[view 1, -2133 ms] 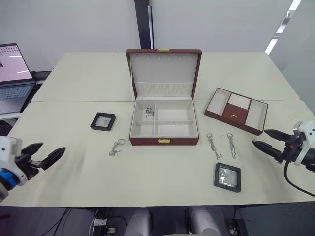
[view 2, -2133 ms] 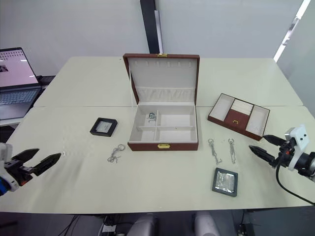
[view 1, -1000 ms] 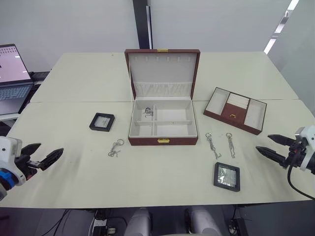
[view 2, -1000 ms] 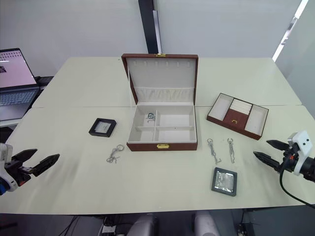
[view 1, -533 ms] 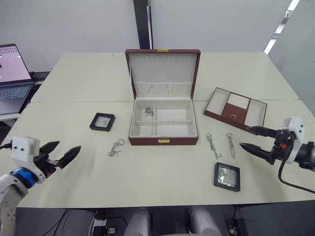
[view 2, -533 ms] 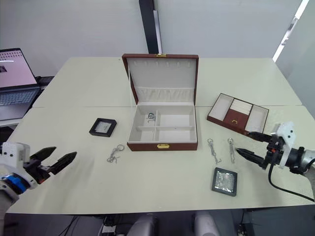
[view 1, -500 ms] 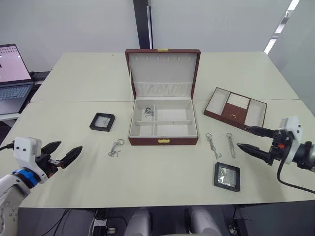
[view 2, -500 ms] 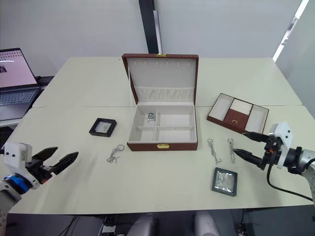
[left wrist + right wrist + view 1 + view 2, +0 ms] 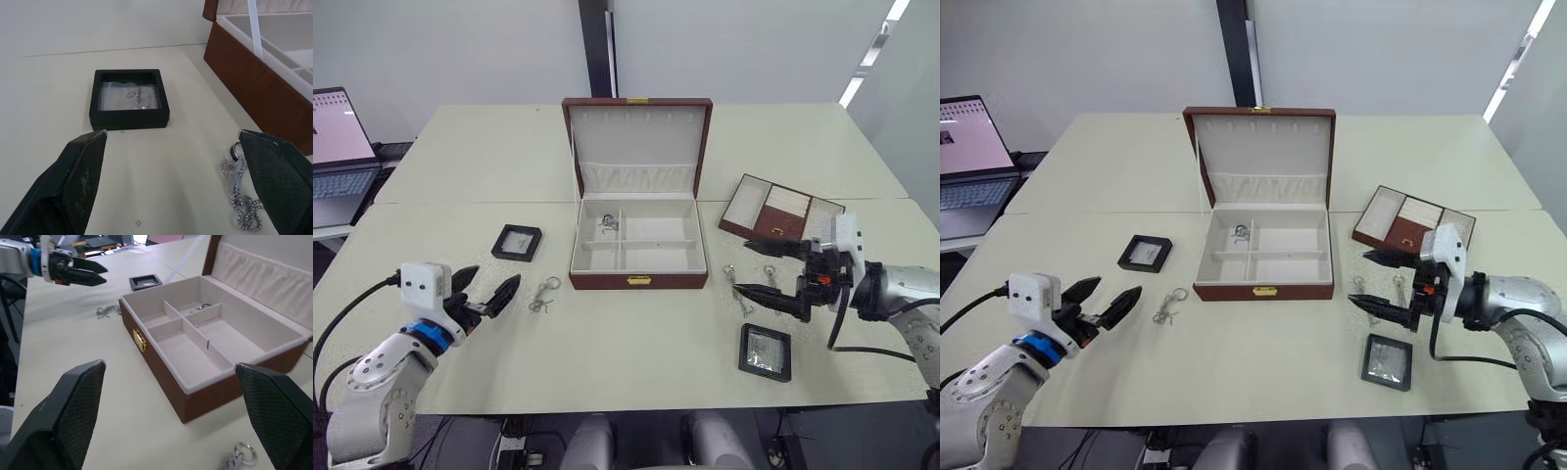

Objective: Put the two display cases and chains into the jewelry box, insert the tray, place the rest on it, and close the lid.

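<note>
So the big jewelry box sits mid-table with its lid propped upright at the back, and there's already one small chain sitting in its back-left compartment. The tray is off to the box's right, angled, not inserted yet. One display case lies left of the box, the other display case is front-right near the table edge. The left gripper is wide open and low, with a chain lying just past its tips toward the box and the left case a bit further back, so that arm looks best placed for either one. The right gripper is wide open too, hovering right over the two chains that lie side by side, long axes running front to back. No readable writing or brand anywhere; the laptop screen at far left is too small to read.
</note>
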Tool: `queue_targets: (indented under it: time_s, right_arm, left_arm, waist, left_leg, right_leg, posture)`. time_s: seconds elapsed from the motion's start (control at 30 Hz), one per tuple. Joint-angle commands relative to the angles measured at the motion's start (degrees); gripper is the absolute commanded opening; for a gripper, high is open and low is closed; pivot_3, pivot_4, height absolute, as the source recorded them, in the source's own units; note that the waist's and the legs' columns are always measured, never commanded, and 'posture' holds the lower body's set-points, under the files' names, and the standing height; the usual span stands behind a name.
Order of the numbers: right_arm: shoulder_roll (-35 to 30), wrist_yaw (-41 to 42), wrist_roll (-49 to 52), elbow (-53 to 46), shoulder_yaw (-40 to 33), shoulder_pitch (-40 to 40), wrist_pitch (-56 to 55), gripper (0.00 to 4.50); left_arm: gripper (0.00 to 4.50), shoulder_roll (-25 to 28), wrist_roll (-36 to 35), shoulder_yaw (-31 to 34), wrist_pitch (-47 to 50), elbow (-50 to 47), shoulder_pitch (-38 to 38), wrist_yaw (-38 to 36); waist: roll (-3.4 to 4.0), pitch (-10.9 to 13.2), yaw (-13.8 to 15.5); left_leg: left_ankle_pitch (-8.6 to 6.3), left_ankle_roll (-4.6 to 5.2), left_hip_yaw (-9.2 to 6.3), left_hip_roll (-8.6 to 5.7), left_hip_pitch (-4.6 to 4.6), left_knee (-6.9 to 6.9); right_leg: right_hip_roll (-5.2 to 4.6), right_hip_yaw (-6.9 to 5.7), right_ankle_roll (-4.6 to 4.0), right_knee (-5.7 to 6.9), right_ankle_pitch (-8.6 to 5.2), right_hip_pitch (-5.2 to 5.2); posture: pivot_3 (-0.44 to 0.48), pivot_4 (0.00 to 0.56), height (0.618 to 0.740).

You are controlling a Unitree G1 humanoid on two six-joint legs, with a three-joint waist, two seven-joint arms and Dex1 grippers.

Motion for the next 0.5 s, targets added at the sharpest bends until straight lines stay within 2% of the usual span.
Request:
queue_targets:
  time_s: [0.03, 0.13, 0.33, 0.5]
  right_arm:
    - [0.4, -0.9, 0.1, -1.9, 0.7, -0.8, 0.0, 4.50]
    - [0.4, -1.0, -0.5, -1.7, 1.4, -0.6, -0.6, 4.50]
    - [0.5, -1.6, -0.8, -2.1, 1.7, -0.4, -1.2, 4.50]
    - [1.0, -3.4, -0.5, -4.0, 0.9, 1.0, -1.0, 4.50]
  left_arm:
    - [4.46, 3.6, 2.2, -1.2, -2.0, 2.5, -3.7, -1.7]
    - [4.46, 7.7, 3.2, -2.8, -2.5, 6.6, -7.2, -5.4]
    - [4.46, 19.4, 8.8, -11.2, -8.1, 23.8, -19.3, -20.1]
    - [4.46, 23.2, 15.3, -19.9, -14.7, 39.2, -31.7, -30.0]
  waist:
    - [0.00, 0.0, 0.1]
    - [-0.01, 0.0, 0.1]
    - [0.00, 0.0, 0.0]
    - [0.01, 0.0, -0.1]
  left_leg:
    - [0.00, 0.00, -0.01, -0.01, 0.00, 0.00]
    - [0.00, 0.00, -0.04, -0.08, -0.01, 0.01]
    - [0.00, 0.00, 0.00, -0.12, -0.04, -0.02]
    - [0.00, 0.00, 0.00, -0.10, -0.11, -0.02]
  right_leg:
    - [0.00, -0.01, 0.00, 0.00, 0.00, 0.00]
    - [0.10, -0.06, 0.00, 0.01, 0.00, 0.00]
    - [0.14, -0.04, -0.01, 0.02, 0.00, -0.09]
    - [0.20, -0.04, -0.01, 0.04, 0.00, -0.17]
  posture:
    - [0.000, 0.150, 0.740]
    - [0.000, 0.150, 0.740]
    - [0.000, 0.150, 0.740]
    - [0.000, 0.150, 0.740]
